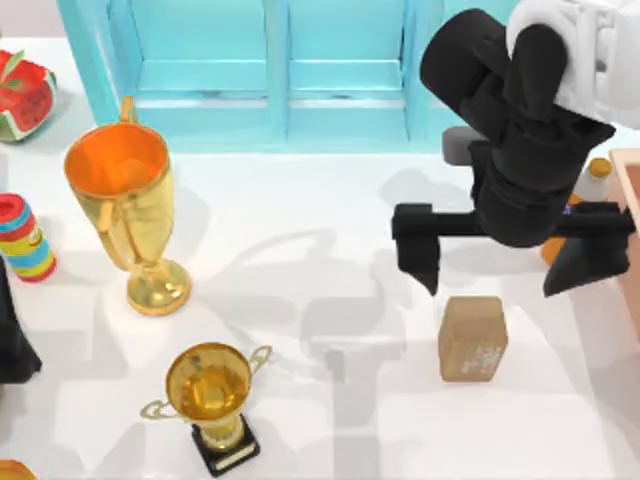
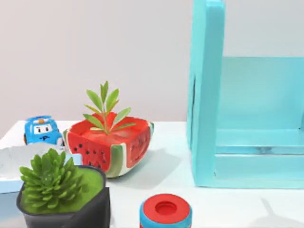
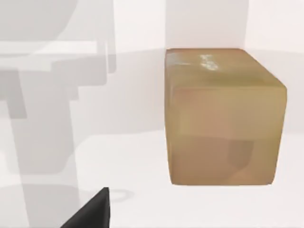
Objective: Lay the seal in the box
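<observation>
The seal [image 1: 472, 338] is a tan-brown block with faint white marks, lying on the white table right of centre. My right gripper [image 1: 500, 268] hangs open just behind and above it, its black fingers spread wider than the block and holding nothing. In the right wrist view the seal [image 3: 223, 118] stands close ahead, with one black fingertip [image 3: 92, 211] low in front of it and apart from it. The box [image 1: 630, 200] shows as a pinkish-tan wall at the table's right edge. My left arm [image 1: 12, 340] is parked at the left edge.
A turquoise cabinet [image 1: 270, 70] spans the back. A tall gold trophy [image 1: 125, 200] and a small one [image 1: 210, 390] stand on the left half. An orange bottle [image 1: 553, 247] sits behind the right gripper by the box. A watermelon planter [image 2: 111, 145] and striped toy [image 1: 22, 238] are far left.
</observation>
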Available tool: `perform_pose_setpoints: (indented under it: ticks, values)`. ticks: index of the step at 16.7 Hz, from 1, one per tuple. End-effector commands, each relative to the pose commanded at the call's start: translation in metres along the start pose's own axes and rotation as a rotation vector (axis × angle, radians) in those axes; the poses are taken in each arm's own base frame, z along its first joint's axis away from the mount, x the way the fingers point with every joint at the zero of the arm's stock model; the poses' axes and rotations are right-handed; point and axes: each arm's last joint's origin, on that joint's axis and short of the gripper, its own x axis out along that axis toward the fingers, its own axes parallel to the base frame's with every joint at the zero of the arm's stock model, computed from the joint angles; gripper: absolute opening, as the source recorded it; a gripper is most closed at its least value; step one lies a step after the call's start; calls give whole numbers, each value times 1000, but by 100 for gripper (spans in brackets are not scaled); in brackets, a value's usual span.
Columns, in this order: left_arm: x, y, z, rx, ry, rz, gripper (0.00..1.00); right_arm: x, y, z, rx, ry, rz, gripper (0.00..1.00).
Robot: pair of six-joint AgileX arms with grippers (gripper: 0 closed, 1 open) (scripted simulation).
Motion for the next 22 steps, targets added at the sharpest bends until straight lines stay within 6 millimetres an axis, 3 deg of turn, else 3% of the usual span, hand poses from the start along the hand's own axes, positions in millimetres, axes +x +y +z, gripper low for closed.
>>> perform_pose_setpoints:
  ticks: [3,5,13,18,22]
  values:
    - [0,0,0,0,0,0,100,1,-1,0,2,-1,1,100]
    - [0,0,0,0,0,0,100,12,0,1,0,3,-2,100]
    - [0,0,0,0,0,0,100,96,0,1,0,-3,2,100]
    - [0,0,0,0,0,0,100,100,0,0,0,0,0,100]
    - [0,0,0,0,0,0,100,100,0,0,0,0,0,70]
